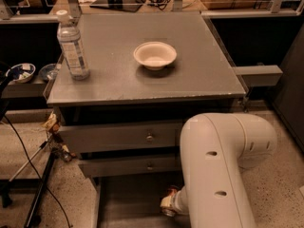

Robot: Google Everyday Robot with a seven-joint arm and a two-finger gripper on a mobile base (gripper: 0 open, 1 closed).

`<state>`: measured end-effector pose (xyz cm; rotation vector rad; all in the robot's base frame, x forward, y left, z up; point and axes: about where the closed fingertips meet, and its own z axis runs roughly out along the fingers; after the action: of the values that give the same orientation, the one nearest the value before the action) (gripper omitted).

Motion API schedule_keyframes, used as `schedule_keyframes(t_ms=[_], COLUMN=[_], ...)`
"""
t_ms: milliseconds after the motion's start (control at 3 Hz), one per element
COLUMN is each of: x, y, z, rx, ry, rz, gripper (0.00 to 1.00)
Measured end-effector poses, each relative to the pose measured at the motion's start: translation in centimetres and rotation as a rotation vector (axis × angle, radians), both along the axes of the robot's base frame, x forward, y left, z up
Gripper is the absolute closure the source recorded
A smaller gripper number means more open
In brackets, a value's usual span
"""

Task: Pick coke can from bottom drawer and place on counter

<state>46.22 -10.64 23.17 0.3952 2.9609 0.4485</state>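
The coke can partly shows; it is in my gripper. The bottom drawer (128, 198) is pulled out below the two knobbed drawers, and its grey floor shows at the bottom of the view. My white arm (218, 175) bends down into it from the right. My gripper (167, 208) sits low inside the bottom drawer near the lower edge of the view, mostly covered by the arm. The counter (118, 80) is the grey cabinet top.
A clear plastic water bottle (72, 46) stands at the counter's left edge. A white bowl (155, 55) sits near its middle. Two knobbed drawers (149, 137) are shut. Cables and a stand (38, 194) lie on the floor at left. Dishes (21, 72) sit on a left shelf.
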Motion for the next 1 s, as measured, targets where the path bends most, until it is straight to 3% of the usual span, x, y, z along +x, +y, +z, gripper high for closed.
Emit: schedule_keyframes(t_ms=[333, 1000], x=[0.6, 0.2], y=[0.1, -3.7], z=[0.3, 6.9], rx=[0.001, 0.016], ry=[0.0, -0.067], rz=[-0.002, -0.029], gripper=[1.0, 1.0])
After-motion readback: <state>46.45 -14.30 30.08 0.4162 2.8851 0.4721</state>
